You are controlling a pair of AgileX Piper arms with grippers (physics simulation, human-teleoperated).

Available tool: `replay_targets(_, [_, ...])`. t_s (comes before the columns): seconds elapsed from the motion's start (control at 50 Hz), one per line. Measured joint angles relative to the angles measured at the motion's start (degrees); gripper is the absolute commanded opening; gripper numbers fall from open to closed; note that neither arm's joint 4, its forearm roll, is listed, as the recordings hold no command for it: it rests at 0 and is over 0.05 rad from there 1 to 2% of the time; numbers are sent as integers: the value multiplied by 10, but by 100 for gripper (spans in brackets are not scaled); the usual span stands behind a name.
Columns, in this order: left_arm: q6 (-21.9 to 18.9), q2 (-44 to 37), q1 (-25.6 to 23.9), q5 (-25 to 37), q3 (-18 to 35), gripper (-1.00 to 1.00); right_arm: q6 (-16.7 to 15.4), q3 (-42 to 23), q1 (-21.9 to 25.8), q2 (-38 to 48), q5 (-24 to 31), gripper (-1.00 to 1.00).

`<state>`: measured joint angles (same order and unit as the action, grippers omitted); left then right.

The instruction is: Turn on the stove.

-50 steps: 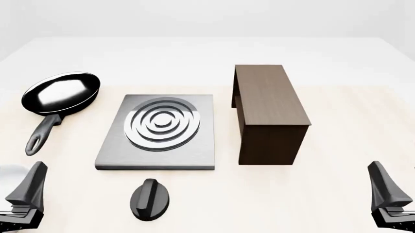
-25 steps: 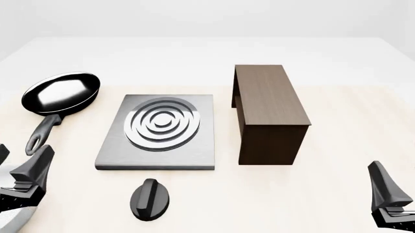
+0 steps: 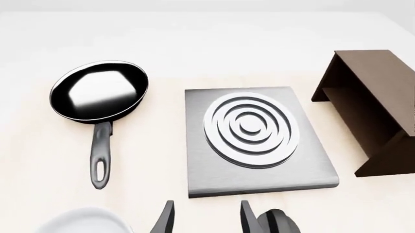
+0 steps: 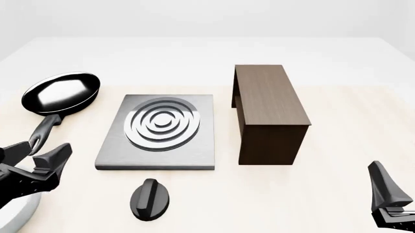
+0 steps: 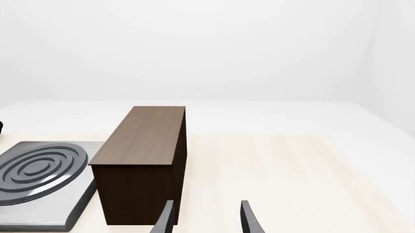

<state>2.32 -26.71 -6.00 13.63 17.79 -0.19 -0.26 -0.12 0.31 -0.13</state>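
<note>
- Since the earlier front frames, the left gripper [image 4: 46, 156] has risen from the table's near-left corner and swung forward and inward; the right gripper [image 4: 387, 194] has not shifted.
- Both left fingers now slant toward the pan handle, with a clear gap between them, so the jaws stand apart with nothing held.
- From the left wrist view, the left gripper [image 3: 204, 218] shows two dark finger tips, parted, over bare table.
- Just beside one of those fingers the black knob [image 3: 280, 224] peeks in; the front view shows the knob [image 4: 149, 199] whole, lying on the table inward of the left gripper and apart from it.
- Ahead of the left gripper lies the stove [image 3: 253, 136], a grey slab with silver burner rings; the knob sits just off the slab's near edge [image 4: 155, 165].
- A frying pan [image 4: 60, 94] lies beyond the left gripper, its bowl holding nothing, its handle [image 4: 40, 133] reaching back near the fingers.
- Parked low at the near right, the right gripper [image 5: 204, 216] shows parted finger tips in its wrist view, gripping nothing.
- Ahead of it stands a brown wooden box [image 5: 143, 160]; only the left wrist view shows the shelf [image 3: 363, 116] in its open side.
</note>
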Motion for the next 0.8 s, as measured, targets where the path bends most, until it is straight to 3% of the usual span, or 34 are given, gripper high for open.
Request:
replay_targets(0.38, [2, -71, -12, 3, -12, 100, 0, 0, 0, 0, 0, 100])
replay_targets(0.8, [30, -212, -43, -111, -67, 100, 0, 0, 0, 0, 0, 100])
